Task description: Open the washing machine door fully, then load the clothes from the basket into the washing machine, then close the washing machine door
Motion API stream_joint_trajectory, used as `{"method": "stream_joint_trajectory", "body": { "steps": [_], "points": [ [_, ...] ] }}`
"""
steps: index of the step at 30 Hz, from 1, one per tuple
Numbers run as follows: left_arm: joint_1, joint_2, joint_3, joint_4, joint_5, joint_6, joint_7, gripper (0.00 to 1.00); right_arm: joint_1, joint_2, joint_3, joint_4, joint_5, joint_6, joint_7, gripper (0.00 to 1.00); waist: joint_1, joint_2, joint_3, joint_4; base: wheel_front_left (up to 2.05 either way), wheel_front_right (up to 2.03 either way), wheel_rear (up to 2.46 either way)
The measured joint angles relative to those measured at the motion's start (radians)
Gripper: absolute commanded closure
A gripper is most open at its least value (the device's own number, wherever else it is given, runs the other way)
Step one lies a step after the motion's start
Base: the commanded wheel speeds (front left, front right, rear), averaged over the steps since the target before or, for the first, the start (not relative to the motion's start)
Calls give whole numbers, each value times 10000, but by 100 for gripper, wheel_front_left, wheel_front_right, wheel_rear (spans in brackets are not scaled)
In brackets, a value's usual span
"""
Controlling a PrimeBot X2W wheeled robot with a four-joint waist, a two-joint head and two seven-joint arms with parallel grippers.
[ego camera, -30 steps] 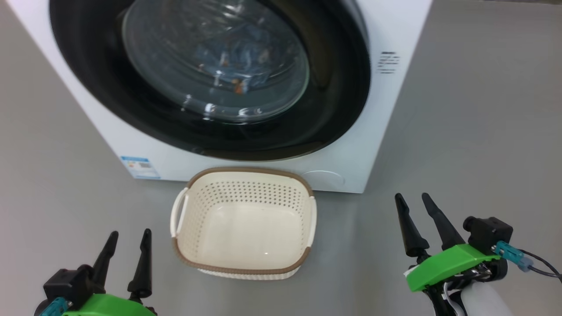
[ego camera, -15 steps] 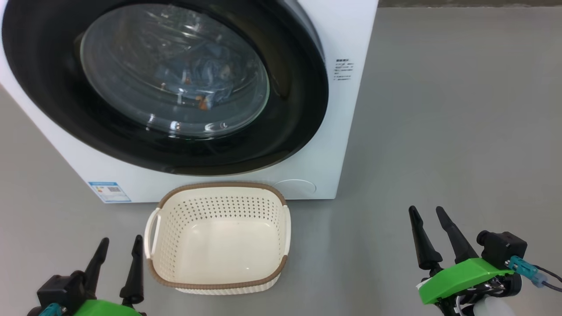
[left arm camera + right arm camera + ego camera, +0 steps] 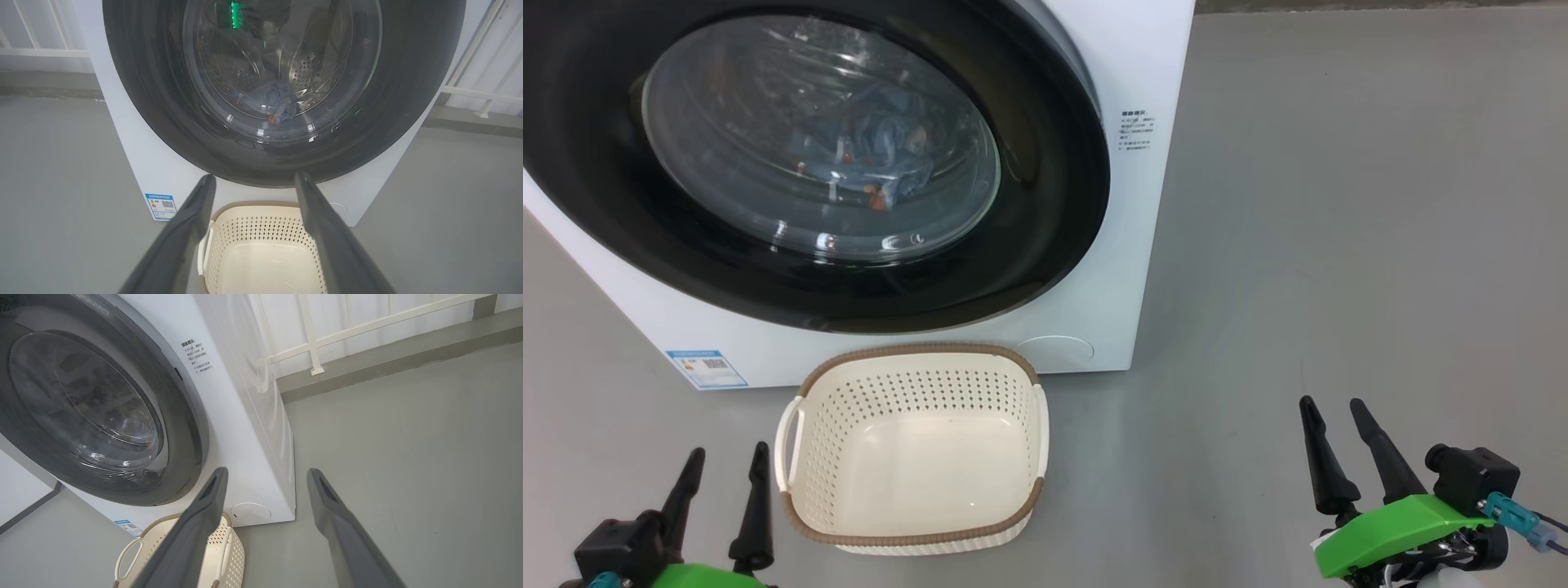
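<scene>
nearest to us, the left gripper (image 3: 728,451) and the right gripper (image 3: 1332,402) hang low over the floor (image 3: 1339,245), each with its two fingers spread wide apart and nothing between them. between the two, but much closer to the left one, the basket (image 3: 923,349) stands on the floor just in front of the washing machine (image 3: 1147,245). we see its bare bottom and no cloth in it. beyond it, the washing machine door (image 3: 1045,171) lies flush against the white front, so we judge it shut. behind its glass, low in the drum, the clothes (image 3: 882,155) lie in a crumpled blue heap with orange-brown spots.

we judge all three steps done; at most a press to make sure of the latch is left. for that, the door lies up and ahead of the left gripper, whose fingers in its own wrist view frame the door's lower rim squarely. the right gripper points at the machine's right front edge and side, with the door off to its left. so the left arm is the nearer and better aimed. we cannot tell which side carries the hinge.
</scene>
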Motion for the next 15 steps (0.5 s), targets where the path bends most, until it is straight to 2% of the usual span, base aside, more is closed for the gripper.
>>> {"method": "stream_joint_trajectory", "body": {
  "steps": [15],
  "points": [
    [37, -63, 251, -107, 370, 0, 0, 0, 0, 48, -207, -105, -58, -2, 0, 0, 0, 0, -55, -90, 0, 0, 0]
  ]
}}
